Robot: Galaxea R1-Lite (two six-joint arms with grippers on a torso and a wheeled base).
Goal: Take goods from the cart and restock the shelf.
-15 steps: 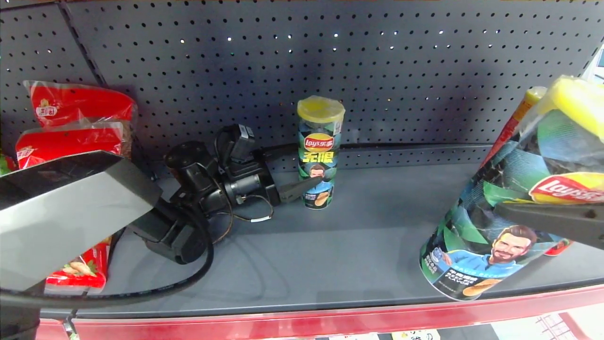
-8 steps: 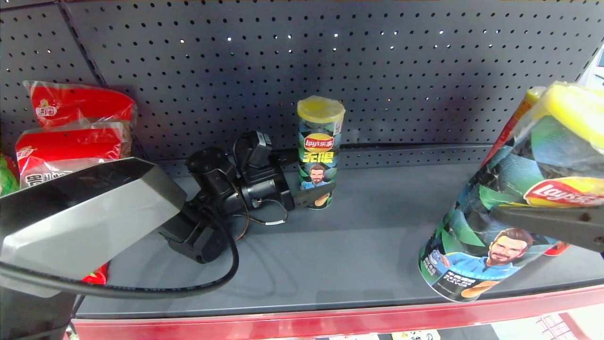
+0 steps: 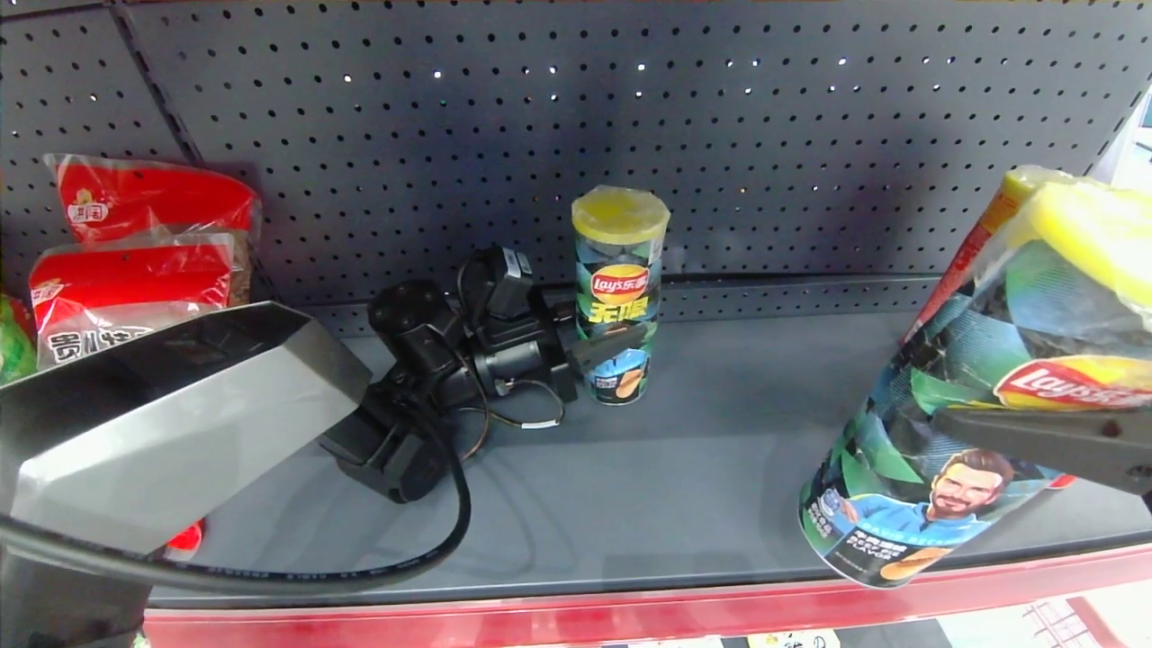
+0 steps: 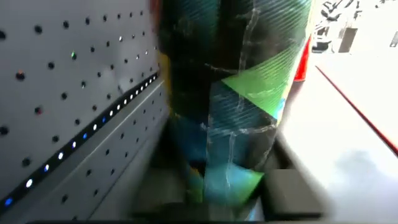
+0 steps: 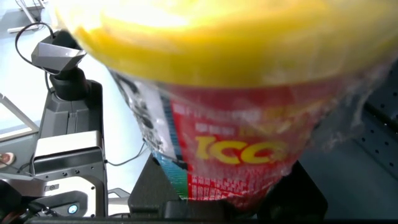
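upright, a yellow-lidded chip can is clamped between the left fingers at the back of the shelf, near the pegboard. a wrapped pack of chip cans is held tilted, pinched by the right fingers, over the shelf's front right edge. red snack bags are stacked far left.

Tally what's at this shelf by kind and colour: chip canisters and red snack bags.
Green-and-blue chip canisters: 2, the lone canister in the left gripper and the wrapped canister in the right gripper
Red chip canister: 1, in the same wrap
Red snack bags: 2, upper bag and lower bag
Total: 5
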